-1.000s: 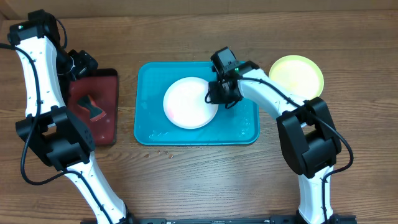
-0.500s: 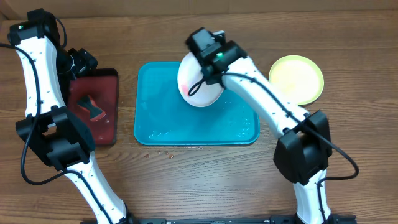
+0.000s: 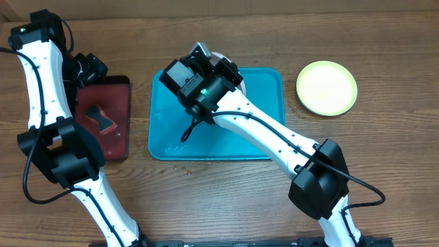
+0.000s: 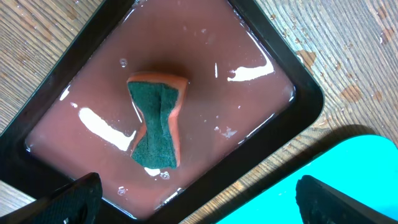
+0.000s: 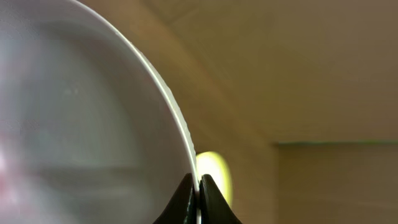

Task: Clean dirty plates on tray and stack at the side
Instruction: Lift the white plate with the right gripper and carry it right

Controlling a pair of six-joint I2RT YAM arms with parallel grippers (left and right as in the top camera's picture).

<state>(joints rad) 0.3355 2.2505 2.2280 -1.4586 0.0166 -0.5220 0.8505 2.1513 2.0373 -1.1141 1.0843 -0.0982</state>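
Clamping the white plate (image 5: 93, 124) over the tray (image 3: 264, 140) with our right gripper (image 5: 199, 186), left gripper (image 4: 199, 200) agape and empty, we've only the yellow-green plate (image 3: 326, 87) aside.

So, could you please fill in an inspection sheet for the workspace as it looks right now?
Surface: wooden table, a few small specks in front of the turquoise tray.
Job's things: turquoise tray wet, no plate lying on it; white plate held tilted above it; yellow-green plate on the table to its right.
Clutter: dark red tray holding liquid, with a sponge in it.
Grippers: left gripper open above the dark red tray; right gripper shut on the white plate's rim.
Cables: black cable hanging from the right arm over the turquoise tray.
Surroundings: nothing seen.
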